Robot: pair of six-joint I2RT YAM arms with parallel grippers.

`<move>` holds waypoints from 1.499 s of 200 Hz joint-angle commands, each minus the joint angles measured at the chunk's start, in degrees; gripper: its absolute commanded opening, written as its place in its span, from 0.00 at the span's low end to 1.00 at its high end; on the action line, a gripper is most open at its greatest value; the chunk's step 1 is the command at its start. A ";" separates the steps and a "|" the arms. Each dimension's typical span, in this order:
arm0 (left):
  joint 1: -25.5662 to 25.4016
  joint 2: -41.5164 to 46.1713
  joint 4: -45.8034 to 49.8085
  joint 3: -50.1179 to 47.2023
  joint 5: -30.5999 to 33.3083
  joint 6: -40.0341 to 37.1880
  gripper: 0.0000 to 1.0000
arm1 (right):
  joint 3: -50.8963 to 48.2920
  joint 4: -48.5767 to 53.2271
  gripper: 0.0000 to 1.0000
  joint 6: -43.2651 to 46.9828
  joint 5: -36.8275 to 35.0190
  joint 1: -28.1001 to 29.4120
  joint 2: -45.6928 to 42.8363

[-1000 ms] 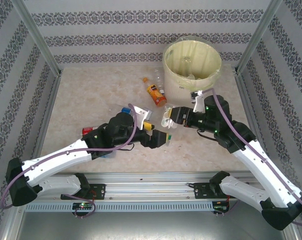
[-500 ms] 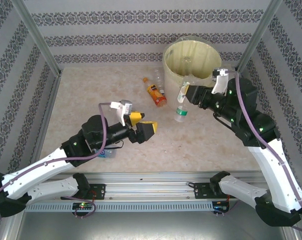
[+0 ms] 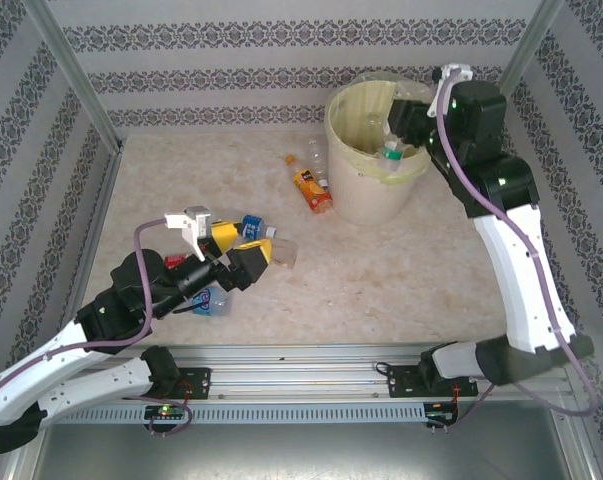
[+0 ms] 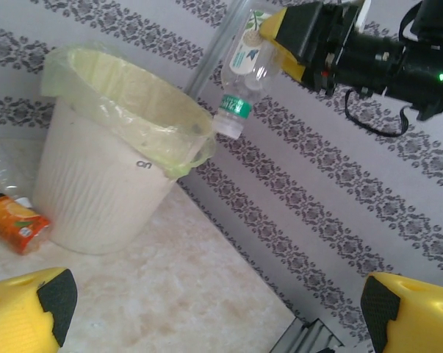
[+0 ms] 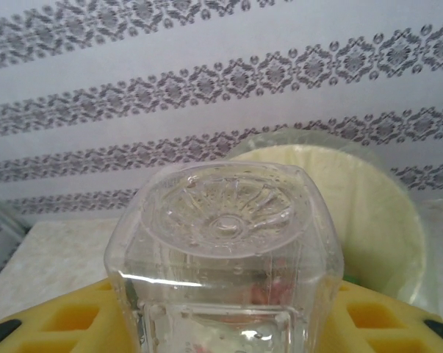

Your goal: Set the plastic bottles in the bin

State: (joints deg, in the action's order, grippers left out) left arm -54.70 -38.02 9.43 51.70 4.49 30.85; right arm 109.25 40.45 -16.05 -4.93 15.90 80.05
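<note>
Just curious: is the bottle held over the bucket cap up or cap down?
Cap down, tilted. The right gripper holds the bottle with its green cap lowest, above the bin's rim.

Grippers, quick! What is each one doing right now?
Left gripper: open, holding nothing.
Right gripper: closed on a green-capped bottle, above the bin.

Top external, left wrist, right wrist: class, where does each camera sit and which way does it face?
Top external: above, behind the bases, looking down on the table; both arms.
Left wrist: faces the bin and right tool holding a bottle; own yellow fingers.
Right wrist: looks past the bottle toward the bin; own fingers.
Shared: bin and bottle.
</note>
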 commanded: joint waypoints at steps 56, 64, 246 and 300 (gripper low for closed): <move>-0.67 1.73 11.00 0.59 4.26 -1.86 1.00 | 27.87 9.14 0.51 2.17 7.93 -7.75 24.25; -0.65 1.76 11.81 0.61 4.51 -1.69 1.00 | 30.90 11.09 0.51 1.97 8.44 -8.26 27.03; -0.67 2.14 13.62 -1.87 5.30 0.70 1.00 | 36.09 25.36 0.80 0.31 10.46 -11.77 40.95; -0.67 1.81 13.16 -1.95 5.87 1.57 1.00 | 34.11 25.27 0.88 0.65 11.25 -11.95 34.28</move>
State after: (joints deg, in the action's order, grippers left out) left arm -54.70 -36.58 22.39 50.35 9.32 31.07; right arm 144.40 65.52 -15.25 5.50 4.60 120.88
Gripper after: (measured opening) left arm 0.998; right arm 0.873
